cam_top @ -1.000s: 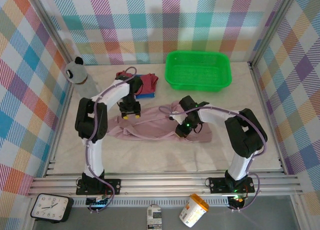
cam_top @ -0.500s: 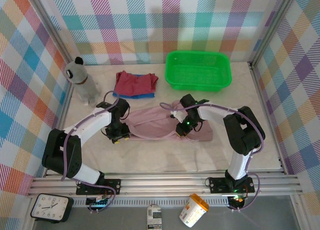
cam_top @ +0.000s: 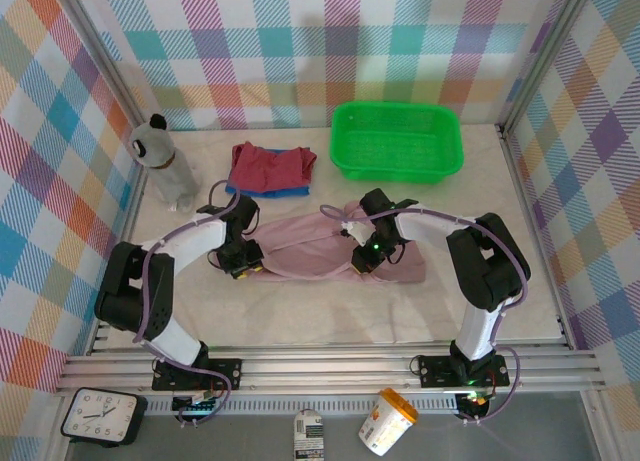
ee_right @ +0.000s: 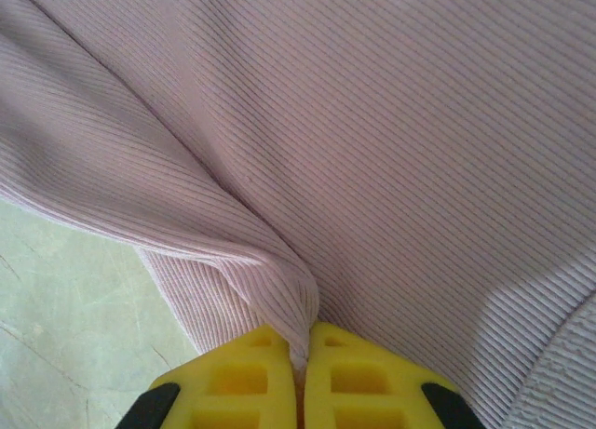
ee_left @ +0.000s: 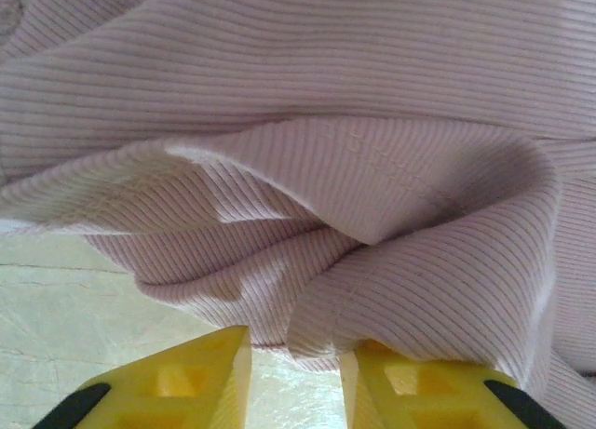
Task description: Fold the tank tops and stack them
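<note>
Cloth looked soft and floppy, best held by edges: right gripper (ee_right: 303,378) pinched the pink tank top (cam_top: 310,253), left gripper (ee_left: 293,378) gaped at its hem.

The pale pink ribbed-knit cloth tank top (ee_left: 372,94) is soft and matt. The yellow moulded plastic gripper fingers (ee_right: 233,378) have a smooth, dull finish. The bright green perforated plastic basket (cam_top: 396,173) is glossy. The pale stone-patterned table top (cam_top: 330,311) is smooth.
</note>
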Robot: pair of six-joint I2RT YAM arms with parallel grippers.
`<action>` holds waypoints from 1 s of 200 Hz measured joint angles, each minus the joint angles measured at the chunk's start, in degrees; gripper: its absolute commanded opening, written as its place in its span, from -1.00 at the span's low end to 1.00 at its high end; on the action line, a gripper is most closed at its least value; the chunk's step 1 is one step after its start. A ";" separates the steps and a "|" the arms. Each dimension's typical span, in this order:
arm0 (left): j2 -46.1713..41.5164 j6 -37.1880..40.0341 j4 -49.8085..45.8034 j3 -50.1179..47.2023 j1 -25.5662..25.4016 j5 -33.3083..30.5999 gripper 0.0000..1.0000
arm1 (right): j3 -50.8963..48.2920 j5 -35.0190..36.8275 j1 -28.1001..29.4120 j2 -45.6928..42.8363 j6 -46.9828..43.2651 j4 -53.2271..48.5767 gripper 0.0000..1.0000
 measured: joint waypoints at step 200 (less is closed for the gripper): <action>4.72 5.88 0.07 6.40 0.74 -5.66 -0.99 | -0.42 -0.09 -0.22 -0.07 0.04 0.07 -1.00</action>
